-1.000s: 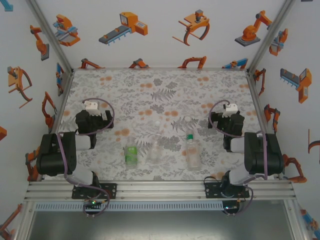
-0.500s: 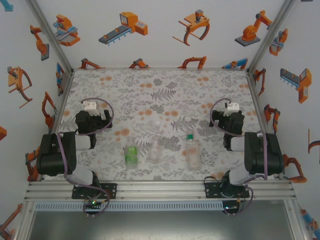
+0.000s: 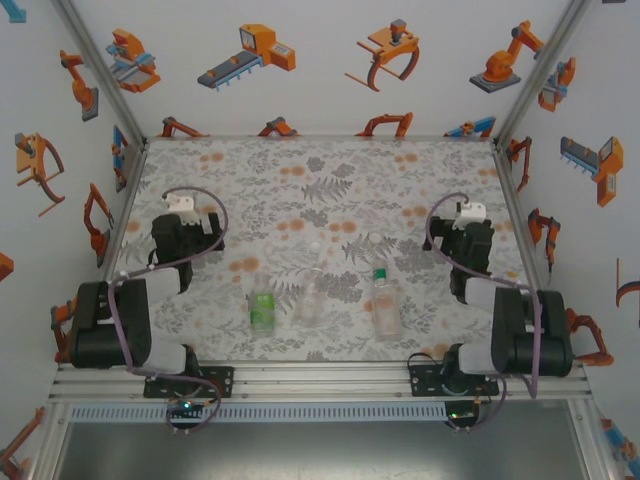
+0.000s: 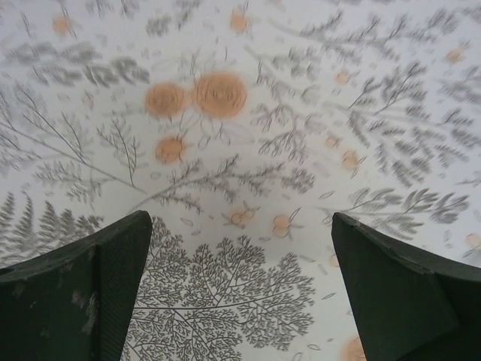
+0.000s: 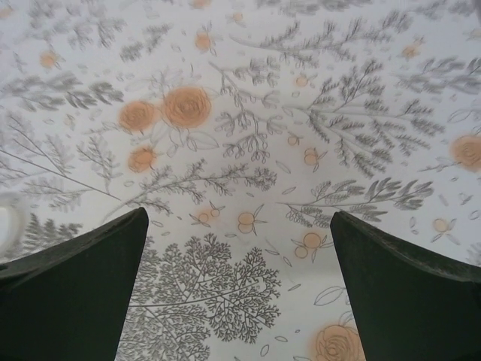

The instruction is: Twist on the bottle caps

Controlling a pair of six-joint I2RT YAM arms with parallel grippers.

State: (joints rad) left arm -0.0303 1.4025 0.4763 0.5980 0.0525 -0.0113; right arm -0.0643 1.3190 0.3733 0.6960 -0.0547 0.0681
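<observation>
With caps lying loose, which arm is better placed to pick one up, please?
Right, probably: the right claw is closer to the translucent cap than the left claw is to the white cap.

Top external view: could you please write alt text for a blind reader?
A green-tinted bottle, a clear bottle and a taller bottle sit in a row near the front of a floral mat, between the left arm and right arm. A white cap and a translucent cap lie behind them.

Bright, even light; wrist views soft, warped at edges.
</observation>
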